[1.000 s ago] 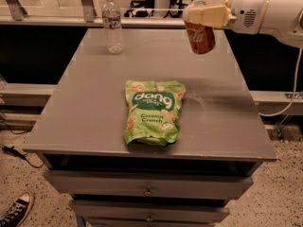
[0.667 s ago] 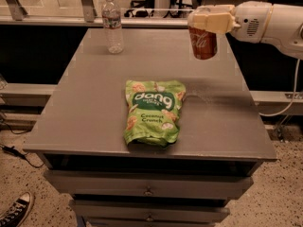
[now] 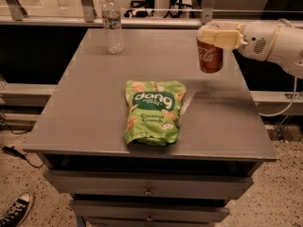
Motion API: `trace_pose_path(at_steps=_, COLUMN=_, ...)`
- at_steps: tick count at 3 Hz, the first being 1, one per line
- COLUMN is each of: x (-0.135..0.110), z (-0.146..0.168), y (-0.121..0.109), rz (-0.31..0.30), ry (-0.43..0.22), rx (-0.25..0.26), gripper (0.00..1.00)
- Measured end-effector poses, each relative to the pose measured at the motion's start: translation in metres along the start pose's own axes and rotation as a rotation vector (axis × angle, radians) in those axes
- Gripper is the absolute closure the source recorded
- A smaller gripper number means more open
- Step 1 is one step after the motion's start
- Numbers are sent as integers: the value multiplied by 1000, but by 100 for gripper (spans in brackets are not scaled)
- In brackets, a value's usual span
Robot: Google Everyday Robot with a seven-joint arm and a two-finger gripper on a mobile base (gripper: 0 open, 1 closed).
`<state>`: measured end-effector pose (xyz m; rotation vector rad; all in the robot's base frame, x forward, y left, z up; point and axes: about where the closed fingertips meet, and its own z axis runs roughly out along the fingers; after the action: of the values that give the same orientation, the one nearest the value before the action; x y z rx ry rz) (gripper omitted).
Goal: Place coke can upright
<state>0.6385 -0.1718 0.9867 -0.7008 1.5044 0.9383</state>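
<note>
The coke can (image 3: 210, 56) is red with white script and hangs upright from its top in my gripper (image 3: 214, 34). It is over the right side of the grey table (image 3: 94, 108), held a little above the surface, with its shadow on the table below and in front. My gripper's cream fingers are shut on the can's upper rim. My white arm (image 3: 274, 44) reaches in from the right edge of the view.
A green snack bag (image 3: 152, 111) lies flat near the table's middle front. A clear plastic water bottle (image 3: 112, 25) stands at the back left. Drawers sit below the tabletop. A shoe (image 3: 16, 209) shows on the floor at the bottom left.
My gripper with the can has moved slightly right and down toward the table. The can hangs more upright than before.
</note>
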Motion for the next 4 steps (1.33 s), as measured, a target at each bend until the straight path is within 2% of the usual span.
trace_pose_path(at_steps=1, x=15, z=-12, y=-5, rz=45, ry=-13, rx=13, gripper=100)
trace_pose_path(at_steps=2, x=28, z=-22, y=-10, rz=87, ry=-43, rx=23, gripper=80)
trace_pose_path(at_steps=4, x=30, z=-36, y=-9, rz=102, ry=-91, rx=14, gripper=34)
